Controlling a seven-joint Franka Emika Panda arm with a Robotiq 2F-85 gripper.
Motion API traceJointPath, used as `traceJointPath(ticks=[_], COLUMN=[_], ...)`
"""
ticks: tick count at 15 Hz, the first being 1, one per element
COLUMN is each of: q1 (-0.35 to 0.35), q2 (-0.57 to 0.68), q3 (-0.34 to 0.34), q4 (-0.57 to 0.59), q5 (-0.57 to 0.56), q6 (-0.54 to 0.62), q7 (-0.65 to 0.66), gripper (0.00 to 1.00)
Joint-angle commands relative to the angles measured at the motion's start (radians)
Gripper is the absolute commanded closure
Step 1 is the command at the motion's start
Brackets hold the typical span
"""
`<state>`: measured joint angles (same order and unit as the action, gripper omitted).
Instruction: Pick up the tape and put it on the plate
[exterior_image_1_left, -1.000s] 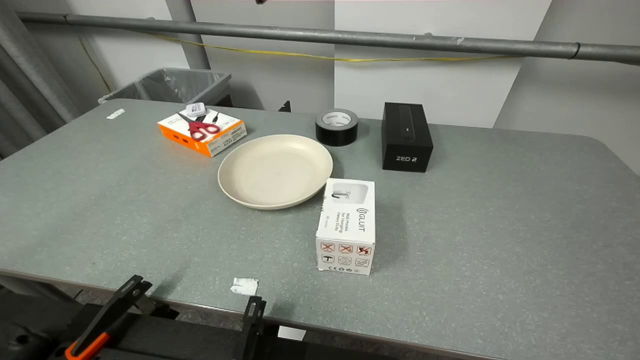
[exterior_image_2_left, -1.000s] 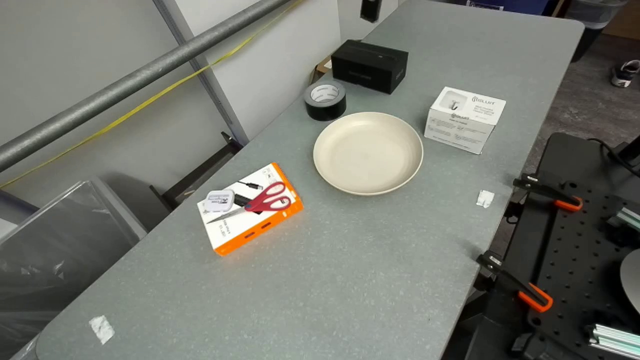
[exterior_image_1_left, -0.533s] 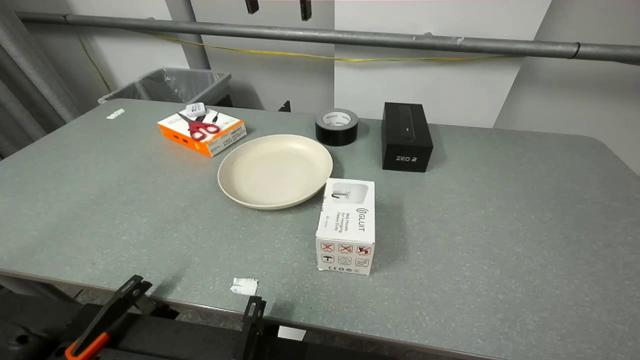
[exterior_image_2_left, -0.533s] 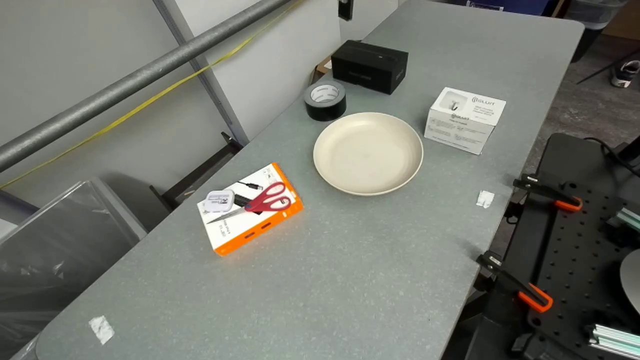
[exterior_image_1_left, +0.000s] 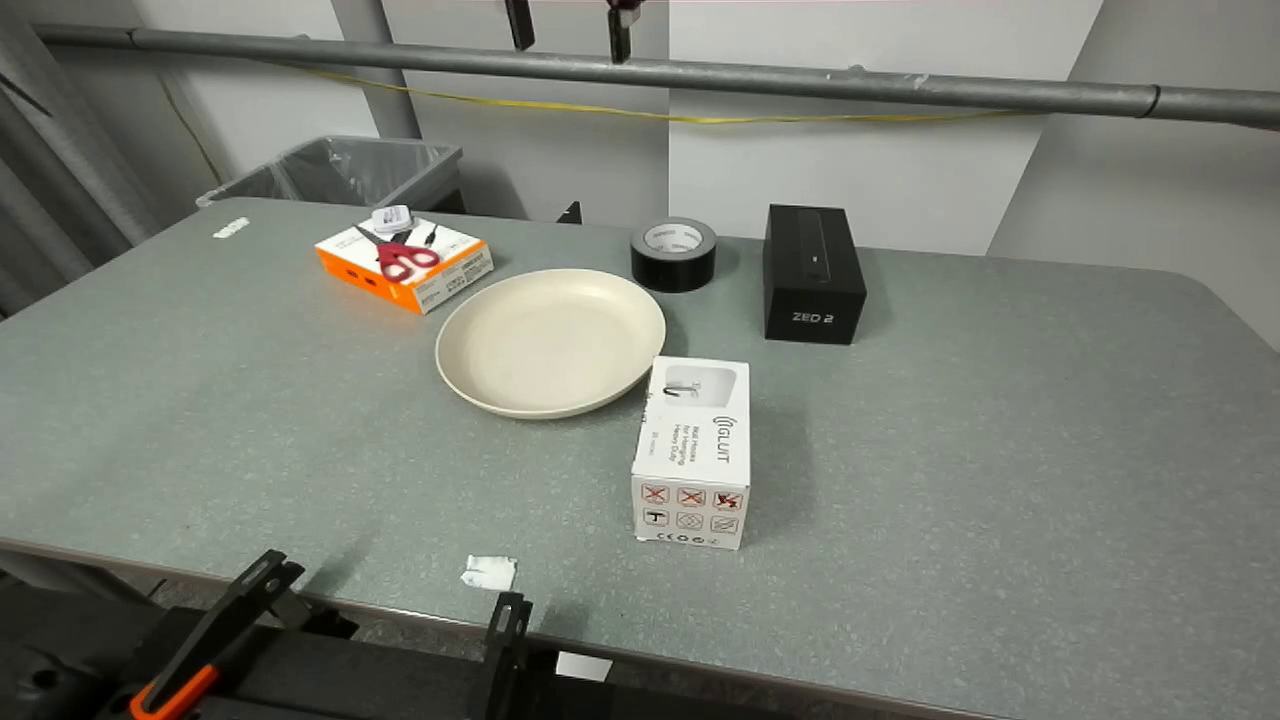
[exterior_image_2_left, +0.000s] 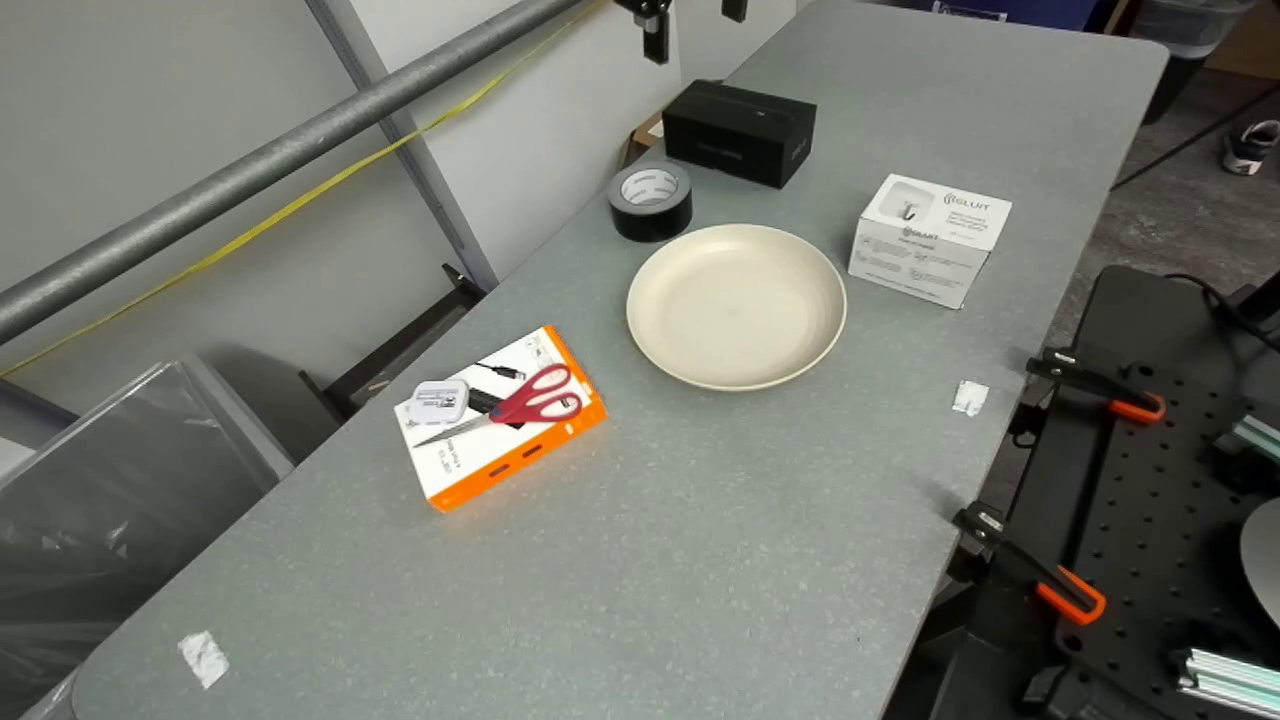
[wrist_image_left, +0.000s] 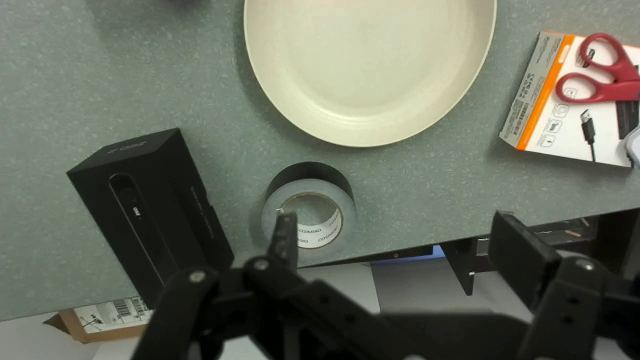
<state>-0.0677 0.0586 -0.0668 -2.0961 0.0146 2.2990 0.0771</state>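
1. Lining up over the tape (exterior_image_1_left: 673, 270) seems to be the step in hand; lifting it and setting it on the plate (exterior_image_1_left: 552, 343) are yet to be done.
2. The gripper (exterior_image_1_left: 571, 50) hangs well above the table (exterior_image_1_left: 950, 480), its fingers (wrist_image_left: 520, 255) spread wide apart with nothing held between them.
3. The tape lies flat on the table near the edge, just beside the plate but not touching it, with the black box (exterior_image_1_left: 814, 275) near on another side.
4. In the wrist view one finger overlaps the tape, which sits off-centre in the gap, so the next move likely calls for a shift toward the black box, then a straight lowering.
5. The fingers may want room on both sides, so the black box could get nudged.
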Motion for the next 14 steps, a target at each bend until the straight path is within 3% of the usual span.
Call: traceJointPath(ticks=[1,7,8,9,14], q1=[0.010,0.034,0.012,0.022,0.023], q2=[0.251,0.559,0.549,0.498,0.552], q3=[0.004,-0.022,0.000,-0.010,-0.012], q4=[0.229,0.538,0.549,0.434,0.519], q5=[0.001,-0.021,0.016,-0.002,0.000], q6=[-0.015,-0.072,-0.112,-0.026,-0.065], q7=[0.072,0.192,0.143,0.146,0.156], gripper=[0.00,0.00,0.00,0.00,0.00])
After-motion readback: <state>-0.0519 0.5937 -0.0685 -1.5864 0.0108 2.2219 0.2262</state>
